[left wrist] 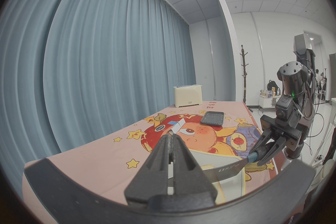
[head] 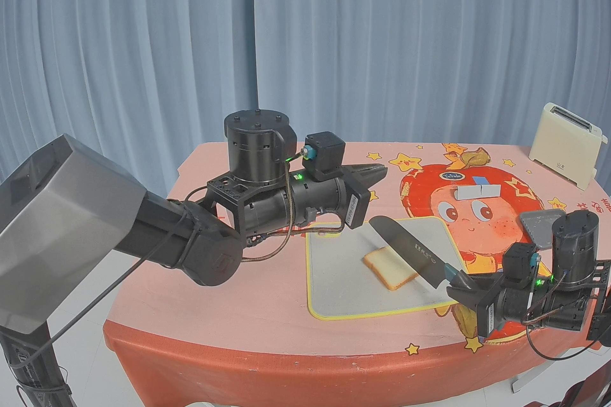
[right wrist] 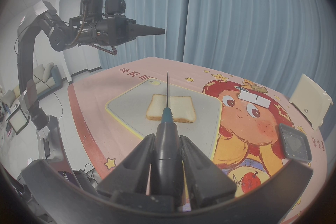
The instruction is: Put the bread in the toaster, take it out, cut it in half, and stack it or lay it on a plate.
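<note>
The bread slice [head: 391, 267] lies flat on the pale, yellow-rimmed cutting board [head: 337, 287], toward the board's right half, with bare board stretching to its left and behind it. The board sits close to the front edge of the tabletop [head: 223, 313], and open cloth runs from the board's left side out to the tabletop's left edge.

The right claw [head: 459, 287] hangs low beside the board's right front corner. It is clamped round the handle of a knife [head: 407, 249], whose dark blade reaches out over the bread. From the right wrist the blade stands on edge along the slice's middle; whether it touches the crust I cannot tell.

The left claw [head: 379, 172] hovers well above the board's far left corner. Its forearm is held level and points to the right, its fingers [left wrist: 159, 160] are pressed together and it carries nothing.

The cream toaster [head: 568, 152] stands at the far right corner of the tabletop, well apart from the board. A dark square plate [head: 541, 226] lies between the toaster and the right arm, near the right edge. A small white tag [head: 478, 191] lies on the cartoon print behind the board.
</note>
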